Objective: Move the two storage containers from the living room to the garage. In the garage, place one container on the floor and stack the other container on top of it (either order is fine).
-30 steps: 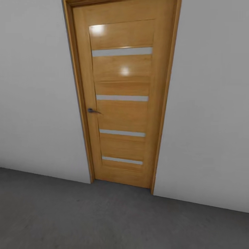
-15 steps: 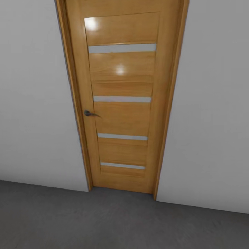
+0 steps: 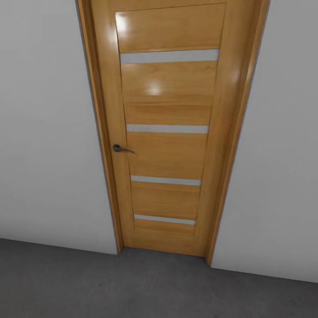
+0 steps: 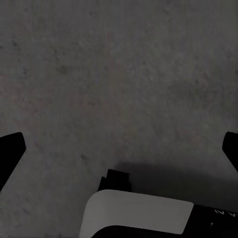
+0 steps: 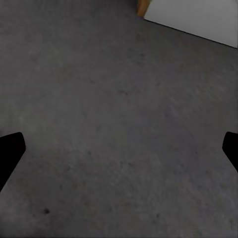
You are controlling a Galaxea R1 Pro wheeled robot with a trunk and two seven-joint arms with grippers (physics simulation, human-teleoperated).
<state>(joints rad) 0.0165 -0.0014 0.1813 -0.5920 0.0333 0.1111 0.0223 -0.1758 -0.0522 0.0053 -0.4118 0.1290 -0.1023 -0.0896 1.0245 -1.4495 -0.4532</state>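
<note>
Dark grey concrete floor (image 5: 114, 124) lies beneath both sets of jaws. Left gripper (image 4: 119, 148): jaws spread wide, released, holding nothing. Right gripper (image 5: 119, 148): same state. Ahead, a closed wooden door (image 3: 168, 132) with handle (image 3: 119, 149) sits in the white wall (image 3: 48, 132).

Even, soft light. Two glare spots sat on the glossy door (image 3: 170, 128), upper panels. Concrete floor (image 4: 119, 74) dim, slightly soft; dark shadow beside the robot's white part (image 4: 136, 213).
</note>
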